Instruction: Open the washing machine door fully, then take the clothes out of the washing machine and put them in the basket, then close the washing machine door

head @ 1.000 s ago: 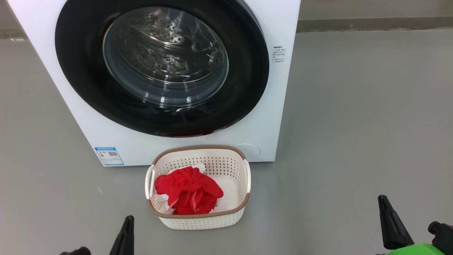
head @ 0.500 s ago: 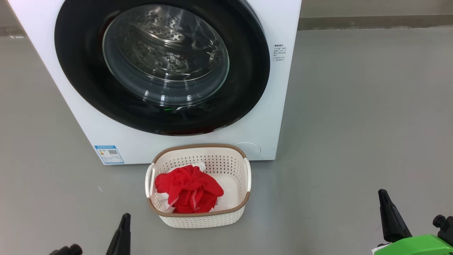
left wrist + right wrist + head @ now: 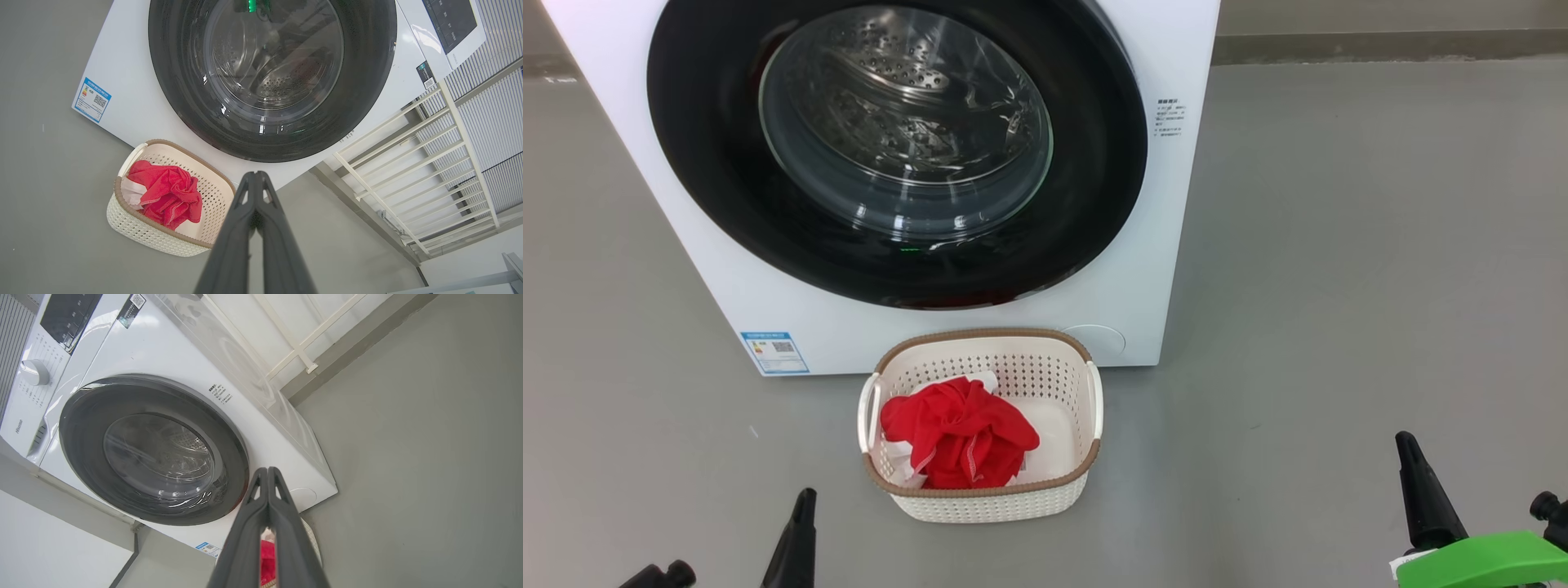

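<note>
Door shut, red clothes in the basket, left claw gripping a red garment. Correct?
One error: the left claw is shut on nothing, per the left wrist view. The door is shut and the red clothes lie in the basket.

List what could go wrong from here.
The washing machine door looks closed, but whether it latched cannot be told; it may swing out. The basket sits right before the washing machine, so the left gripper or right gripper, moving forward, could tip it and spill the clothes.
</note>
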Motion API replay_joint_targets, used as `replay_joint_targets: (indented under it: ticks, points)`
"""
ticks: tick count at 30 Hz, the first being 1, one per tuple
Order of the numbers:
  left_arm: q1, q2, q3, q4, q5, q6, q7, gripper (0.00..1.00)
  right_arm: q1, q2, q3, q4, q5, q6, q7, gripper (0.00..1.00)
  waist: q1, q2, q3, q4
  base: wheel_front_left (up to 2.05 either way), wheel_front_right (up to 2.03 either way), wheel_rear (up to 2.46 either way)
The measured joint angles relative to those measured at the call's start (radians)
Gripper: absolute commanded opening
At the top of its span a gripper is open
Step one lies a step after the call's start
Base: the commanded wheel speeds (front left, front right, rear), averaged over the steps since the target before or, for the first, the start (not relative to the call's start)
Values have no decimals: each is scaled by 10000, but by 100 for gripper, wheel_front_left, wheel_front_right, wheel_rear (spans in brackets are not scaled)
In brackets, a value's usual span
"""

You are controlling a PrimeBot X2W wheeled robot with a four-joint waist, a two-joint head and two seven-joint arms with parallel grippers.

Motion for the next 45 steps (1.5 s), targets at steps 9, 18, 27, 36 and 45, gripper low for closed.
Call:
replay_joint_targets:
  ticks: [9,18,27,36,45]
  points:
    - [-183,0,102,111,-1009,-84,230,0,-224,-40,-2,100,1030,0,278,0,0,0,41,9,0,0,0]
    - [-216,2,224,198,-1923,-88,489,0,-412,-50,-6,203,1964,-29,523,0,-1,0,78,18,0,0,0]
    - [-428,2,337,307,-2932,-171,734,0,-605,-61,-10,291,3026,-29,754,0,-1,0,119,28,0,0,0]
    - [-594,2,449,416,-3931,-236,1005,0,-723,-92,-12,426,4044,-29,1032,0,-1,0,160,37,0,0,0]
    - [-654,2,585,510,-4976,-261,1267,0,-894,-113,-13,525,5104,-29,1285,0,0,0,201,47,0,0,0]
